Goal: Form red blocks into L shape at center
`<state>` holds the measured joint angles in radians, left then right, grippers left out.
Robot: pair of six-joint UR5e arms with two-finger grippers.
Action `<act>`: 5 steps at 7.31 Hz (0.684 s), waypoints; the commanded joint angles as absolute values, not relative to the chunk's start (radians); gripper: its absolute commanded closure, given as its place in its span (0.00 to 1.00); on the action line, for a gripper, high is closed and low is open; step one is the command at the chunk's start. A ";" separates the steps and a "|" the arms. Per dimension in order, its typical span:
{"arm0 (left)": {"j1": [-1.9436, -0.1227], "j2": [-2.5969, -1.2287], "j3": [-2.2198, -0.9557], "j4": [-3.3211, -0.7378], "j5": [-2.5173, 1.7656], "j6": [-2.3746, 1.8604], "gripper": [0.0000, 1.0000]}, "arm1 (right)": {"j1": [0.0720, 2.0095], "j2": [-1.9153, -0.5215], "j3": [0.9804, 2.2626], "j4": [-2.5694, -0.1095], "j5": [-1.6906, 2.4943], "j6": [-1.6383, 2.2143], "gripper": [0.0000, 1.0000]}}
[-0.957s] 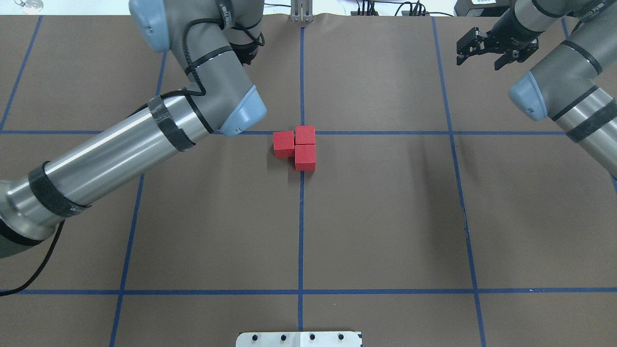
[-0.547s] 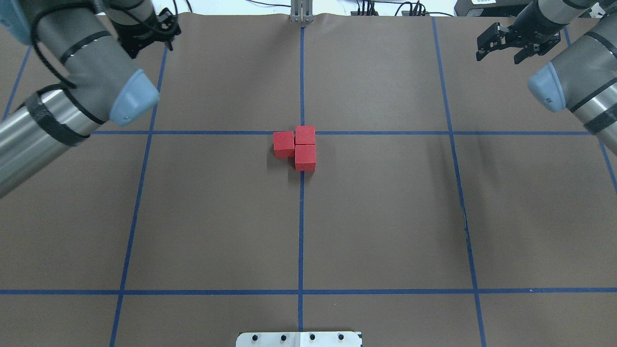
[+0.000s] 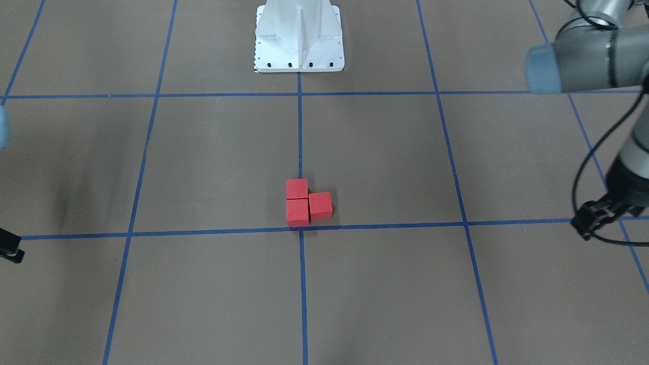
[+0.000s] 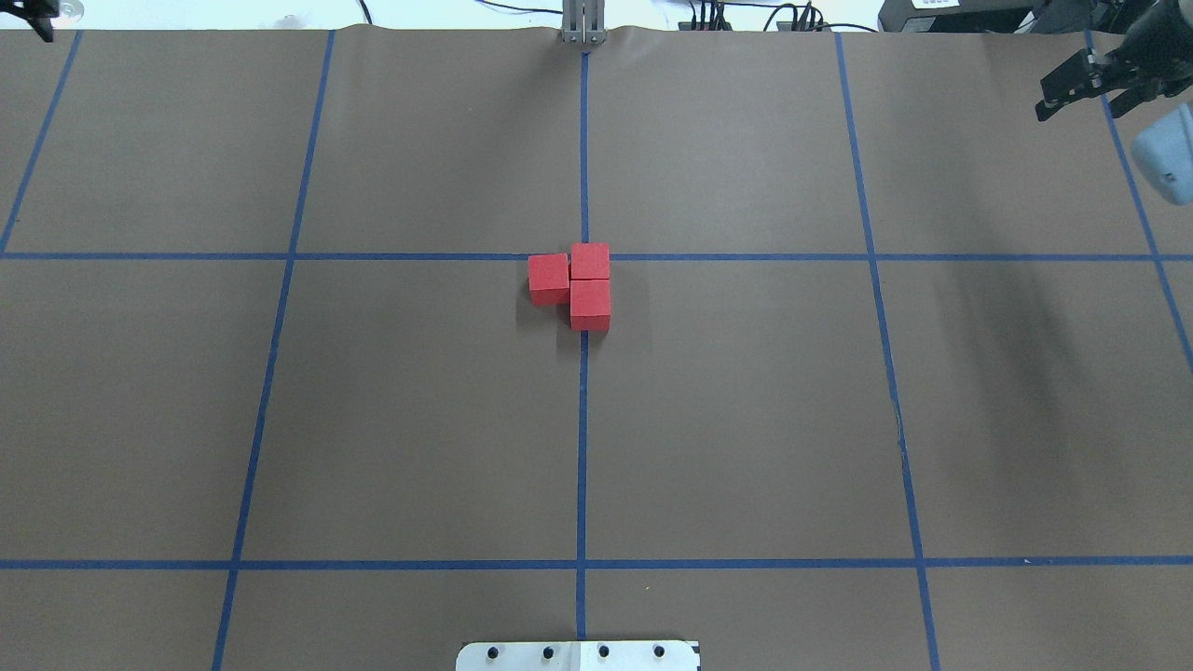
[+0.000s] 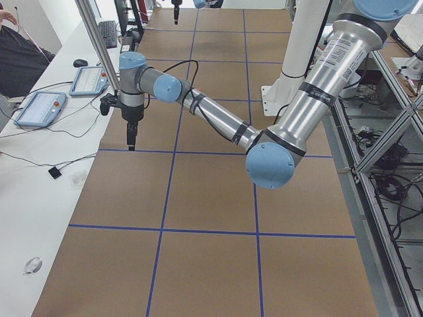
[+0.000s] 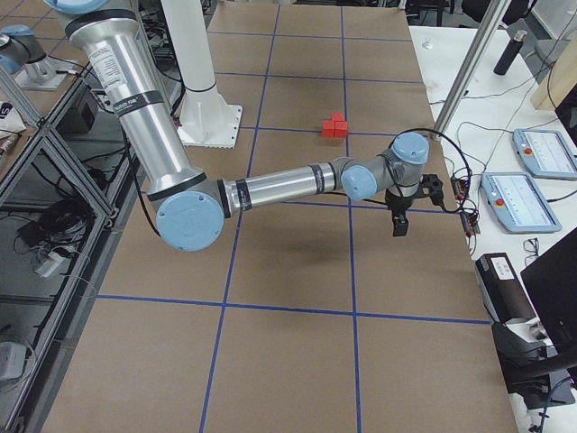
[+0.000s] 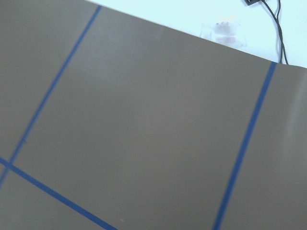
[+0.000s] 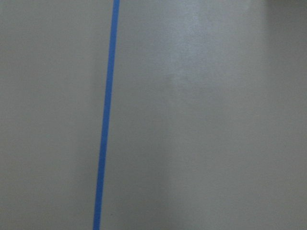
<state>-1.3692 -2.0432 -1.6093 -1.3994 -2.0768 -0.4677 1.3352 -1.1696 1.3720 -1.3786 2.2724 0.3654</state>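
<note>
Three red blocks (image 4: 590, 306) lie touching in an L, two in a row along the tape line and one (image 4: 548, 278) beside the far one. The corner block (image 4: 590, 261) covers the center; in the front-facing view the center (image 3: 301, 230) shows just at the blocks' (image 3: 298, 212) edge. My right gripper (image 4: 1081, 102) hangs open and holds nothing at the far right corner, well away from them. My left gripper (image 3: 590, 225) is a dark shape far out at the other side, only a sliver (image 4: 37, 17) in the overhead view; I cannot tell whether it is open or closed.
The white robot base plate (image 3: 299, 35) stands at the near edge of the gridded surface. Along the far side runs a white table with tablets (image 6: 518, 198) and cables. A person's dark sleeve (image 5: 16, 56) shows at that table's end.
The left arm has swung from beside the blocks out to the far left corner. The right arm has drawn further right. The blocks have not moved.
</note>
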 commanded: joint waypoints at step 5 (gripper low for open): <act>-1.611 -1.743 -1.463 -1.623 -2.269 0.031 0.00 | 1.490 -1.463 1.487 -1.455 2.310 0.153 0.01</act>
<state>-1.6079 -1.8243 -1.4834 -1.5062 -2.2674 0.0326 1.4917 -1.3866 1.4733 -1.4806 2.3198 0.1549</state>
